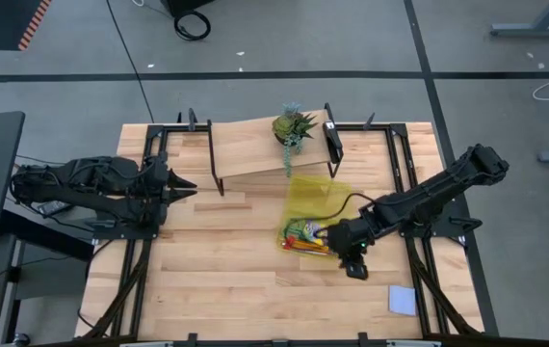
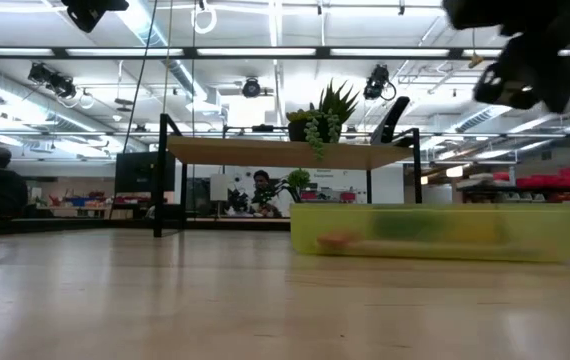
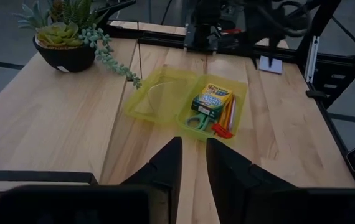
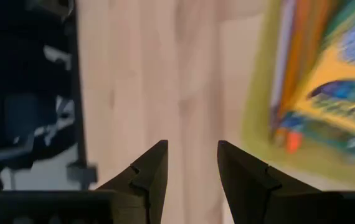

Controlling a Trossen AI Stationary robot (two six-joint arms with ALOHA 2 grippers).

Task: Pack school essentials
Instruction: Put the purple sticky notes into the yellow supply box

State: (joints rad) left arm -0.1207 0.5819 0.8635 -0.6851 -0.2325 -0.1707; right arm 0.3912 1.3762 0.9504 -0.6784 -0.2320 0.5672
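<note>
The yellow case (image 1: 311,220) lies open near the middle of the table (image 1: 226,289), its lid folded back toward the raised wooden shelf (image 1: 255,145). In its tray sit the crayon box (image 3: 213,99), the green-handled scissors (image 3: 196,120) and the orange pencils (image 3: 229,113) — all packed side by side, the pencils along the edge nearest the right arm. In the low view the case shows as a long translucent yellow box with blurred shapes inside.

The right gripper (image 1: 353,262) hovers just beside the case on its near side, over bare wood; its fingers (image 4: 149,174) stand parted with nothing between them, and the crayon box and pencils show off to one side of them in its own camera.

The pale blue notepad (image 1: 403,300) lies flat by the table's near right corner, well apart from the case (and from the gripper).

The left gripper (image 1: 180,185) waits at the table's left edge, its fingers (image 3: 168,165) slightly apart and empty. A potted succulent (image 1: 294,126) stands on the shelf.
</note>
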